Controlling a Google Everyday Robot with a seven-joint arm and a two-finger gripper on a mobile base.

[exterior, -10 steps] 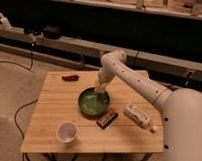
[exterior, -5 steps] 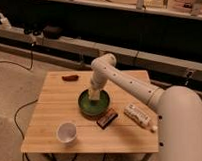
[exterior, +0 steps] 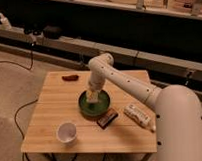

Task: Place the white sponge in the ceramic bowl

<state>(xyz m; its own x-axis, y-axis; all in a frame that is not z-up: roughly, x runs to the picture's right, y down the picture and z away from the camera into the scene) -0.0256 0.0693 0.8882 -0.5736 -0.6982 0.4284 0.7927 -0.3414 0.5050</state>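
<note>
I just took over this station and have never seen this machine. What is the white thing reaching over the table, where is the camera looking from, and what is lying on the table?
The white thing is the robot: a rounded body at lower right with one jointed arm stretching out over a wooden table. There is one view, looking down at the table from above and in front; where the camera is mounted is not known.

At the arm's end, the gripper is down inside the ceramic bowl, the green dish mid-table. A pale patch at its tip may be the white sponge, but I cannot tell that for sure.

Also on the table: a small white cup near the front, a dark flat packet touching the bowl's edge, a white labelled bottle lying on its side to the right, and a small reddish-brown item at the back.
</note>
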